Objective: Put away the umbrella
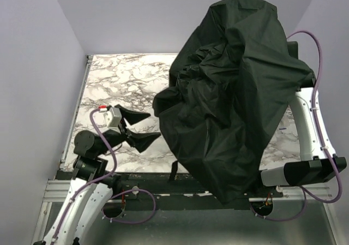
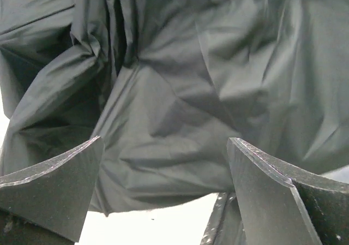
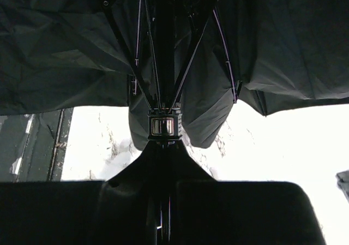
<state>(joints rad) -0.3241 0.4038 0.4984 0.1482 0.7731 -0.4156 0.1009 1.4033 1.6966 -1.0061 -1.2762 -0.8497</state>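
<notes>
While the black umbrella (image 1: pixel 234 92) hangs half-collapsed over the right side of the marble table (image 1: pixel 125 76), its crumpled canopy is raised off the surface and drapes over most of the right arm (image 1: pixel 308 125). The left arm (image 1: pixel 92 147) is raised at the near-left, well clear of other things. Left gripper (image 1: pixel 154 126) is spread wide, nothing between the fingers (image 2: pixel 54 190) and pointed at the fabric, close to it but not touching. Right gripper (image 3: pixel 163 151) is closed tight on the umbrella shaft, just below the small metal collar (image 3: pixel 163 126) where the thin ribs (image 3: pixel 144 54) fan out – canopy folds hang around it on both sides.
</notes>
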